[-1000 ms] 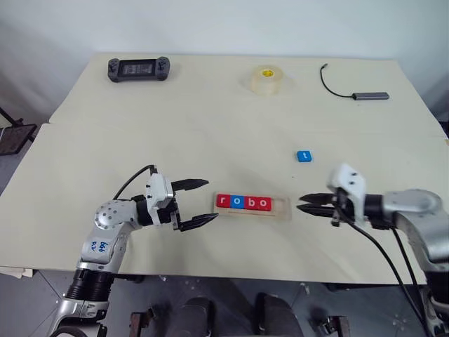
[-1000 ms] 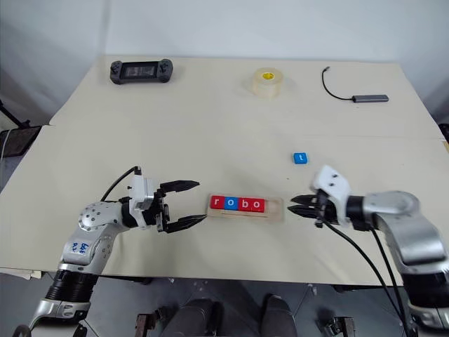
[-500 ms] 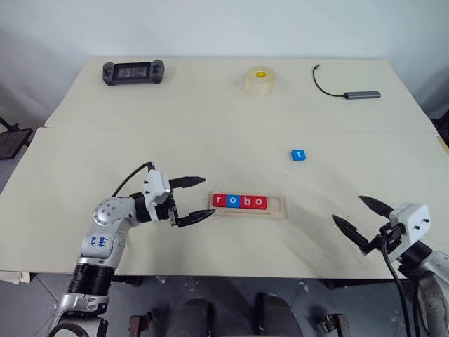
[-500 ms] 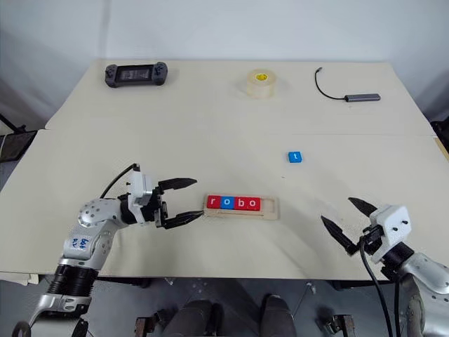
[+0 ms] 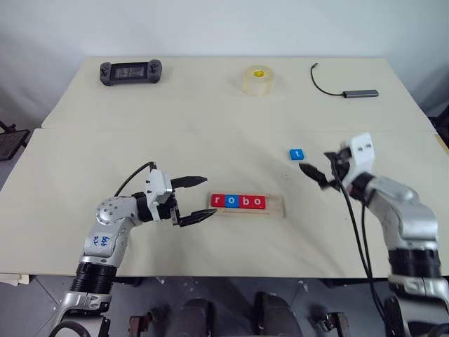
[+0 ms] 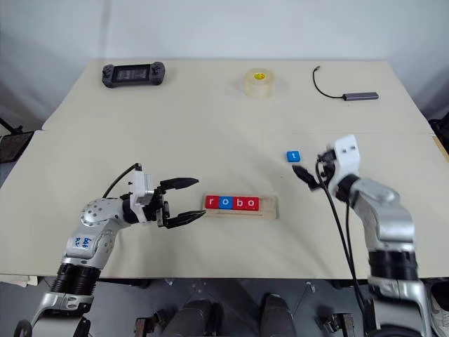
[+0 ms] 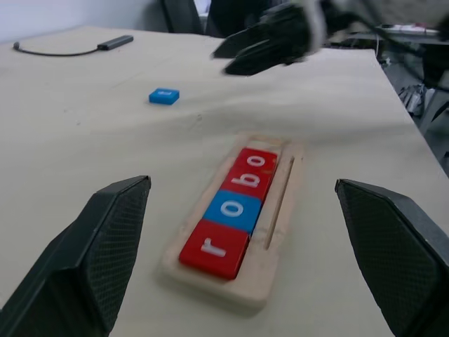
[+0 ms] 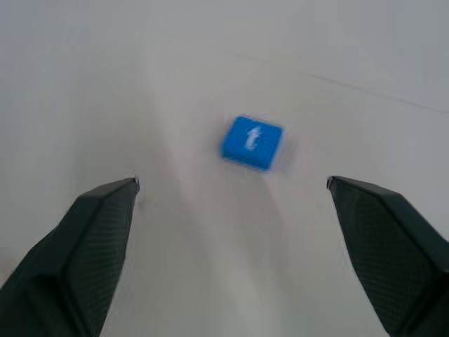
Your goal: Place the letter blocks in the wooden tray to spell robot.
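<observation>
The wooden tray lies at the table's front centre. In it sit red r, blue o, red b and red o letter blocks, and the slot at its right end is bare. A blue t block lies flat on the table behind and to the right of the tray. My right gripper hovers open just to the right of the t block, which lies ahead of its fingertips. My left gripper stands open and holds nothing at the tray's left end.
Along the far edge lie a black game controller, a roll of clear tape and a black cable with a grey adapter. A seam runs across the table behind the t block.
My right gripper left the tray's right end, opened, swung out toward the front right edge, then came up beside the t block. The left arm has not moved.
</observation>
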Available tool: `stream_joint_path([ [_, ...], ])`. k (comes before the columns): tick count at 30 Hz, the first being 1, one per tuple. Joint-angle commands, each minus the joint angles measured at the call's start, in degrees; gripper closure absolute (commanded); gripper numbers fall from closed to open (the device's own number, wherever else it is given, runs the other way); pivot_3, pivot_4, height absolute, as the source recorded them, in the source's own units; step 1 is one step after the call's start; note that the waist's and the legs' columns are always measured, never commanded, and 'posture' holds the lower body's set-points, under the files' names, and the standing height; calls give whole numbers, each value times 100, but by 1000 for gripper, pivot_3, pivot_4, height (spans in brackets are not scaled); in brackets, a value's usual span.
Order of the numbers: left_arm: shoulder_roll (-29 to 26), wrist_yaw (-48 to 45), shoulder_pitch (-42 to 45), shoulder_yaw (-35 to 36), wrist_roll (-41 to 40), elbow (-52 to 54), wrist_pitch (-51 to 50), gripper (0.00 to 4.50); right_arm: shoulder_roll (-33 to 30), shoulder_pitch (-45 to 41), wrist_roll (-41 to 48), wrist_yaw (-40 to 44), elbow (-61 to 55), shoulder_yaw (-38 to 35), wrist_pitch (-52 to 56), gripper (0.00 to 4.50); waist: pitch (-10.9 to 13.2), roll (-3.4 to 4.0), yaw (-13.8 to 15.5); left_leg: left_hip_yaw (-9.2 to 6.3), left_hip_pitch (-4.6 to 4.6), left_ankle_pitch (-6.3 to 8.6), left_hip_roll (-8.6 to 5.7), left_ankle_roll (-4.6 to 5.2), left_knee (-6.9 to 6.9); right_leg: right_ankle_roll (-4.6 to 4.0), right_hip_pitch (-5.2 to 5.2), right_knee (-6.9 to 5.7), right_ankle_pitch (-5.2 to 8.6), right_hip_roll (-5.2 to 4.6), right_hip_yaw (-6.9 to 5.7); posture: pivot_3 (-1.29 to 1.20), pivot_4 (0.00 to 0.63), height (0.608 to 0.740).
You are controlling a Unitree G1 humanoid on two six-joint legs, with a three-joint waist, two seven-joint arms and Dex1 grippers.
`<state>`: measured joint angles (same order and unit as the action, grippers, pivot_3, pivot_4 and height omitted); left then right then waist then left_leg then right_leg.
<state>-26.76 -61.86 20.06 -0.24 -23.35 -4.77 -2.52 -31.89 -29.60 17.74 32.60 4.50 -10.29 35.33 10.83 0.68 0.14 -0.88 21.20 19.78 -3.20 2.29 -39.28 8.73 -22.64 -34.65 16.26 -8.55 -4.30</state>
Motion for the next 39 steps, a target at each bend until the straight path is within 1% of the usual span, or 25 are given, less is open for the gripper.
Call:
stream_joint_path([
  [1,30,48,6,7,-10,238,82,0,174,-581,-300,-428,670,214,102,12,0,0,-5,-5,1,0,1,-2,2,-5,-1,-2,3,1,-6,0,150,740],
  [5,63,98,-37,-19,-5,330,98,0,467,-1185,-691,-878,1773,445,-125,12,0,0,-23,-6,6,1,-6,0,9,-5,-4,-2,3,-1,-9,0,150,740],
  [7,62,131,-59,-6,-7,376,92,0,597,-1334,-769,-1050,2106,452,-113,12,0,0,-35,-6,8,1,-8,1,10,-5,-6,-2,3,-2,-9,0,150,740],
  [8,55,149,-72,8,-8,397,89,0,649,-1363,-791,-1123,2193,438,-130,188,-1,0,-47,-5,9,1,-8,1,10,-5,-8,-2,3,-3,-8,0,150,740],
  [10,38,168,-91,33,-14,419,86,0,740,-1379,-767,-1204,2238,393,-117,635,-1,0,-58,-4,7,1,-5,0,9,-5,-7,-3,3,-1,-8,0,150,740],
  [17,47,198,-114,13,-19,438,83,0,878,-1096,-713,-1300,1736,316,-83,3018,-1,0,-46,-3,4,0,-3,-1,5,-5,-6,-10,3,1,-5,0,150,740],
  [20,83,159,-42,-29,-22,366,94,0,847,-800,-654,-1339,1073,224,46,3037,-1,0,-34,-4,4,0,-3,-1,6,-5,-7,-10,3,1,-5,0,150,740],
  [24,107,36,67,-69,-52,249,99,0,743,-133,-455,-1341,-410,89,634,3037,-1,0,-26,-5,8,0,-4,-1,6,-5,-10,-9,3,0,-5,0,150,740],
  [28,204,-88,182,22,-169,150,241,0,681,791,-114,-1416,-2166,-249,1412,3037,0,0,-4,-2,9,1,-4,-1,7,-5,-12,-9,3,1,-4,0,150,740],
  [31,287,104,234,347,-271,75,430,0,682,1787,105,-1507,-3508,-604,2064,3037,-1,0,35,-5,9,2,-3,-2,8,-5,-11,-8,3,2,-4,0,150,740],
  [34,214,141,138,491,-265,57,462,0,845,2359,326,-1622,-4131,-890,2497,3037,-1,-1,50,-1,9,2,-3,-2,8,-4,-11,-6,3,2,-1,0,150,740],
  [37,115,82,6,540,-254,68,439,0,1036,2659,450,-1780,-4454,-1029,2826,3037,-1,0,20,11,0,2,-2,-1,8,-4,-10,-11,2,3,11,0,150,740],
  [39,32,-14,-93,538,-263,63,441,0,1103,2822,500,-1803,-4634,-928,2902,2316,-1,0,12,10,-2,1,-2,-1,8,-4,-10,-14,2,4,12,0,150,740],
])
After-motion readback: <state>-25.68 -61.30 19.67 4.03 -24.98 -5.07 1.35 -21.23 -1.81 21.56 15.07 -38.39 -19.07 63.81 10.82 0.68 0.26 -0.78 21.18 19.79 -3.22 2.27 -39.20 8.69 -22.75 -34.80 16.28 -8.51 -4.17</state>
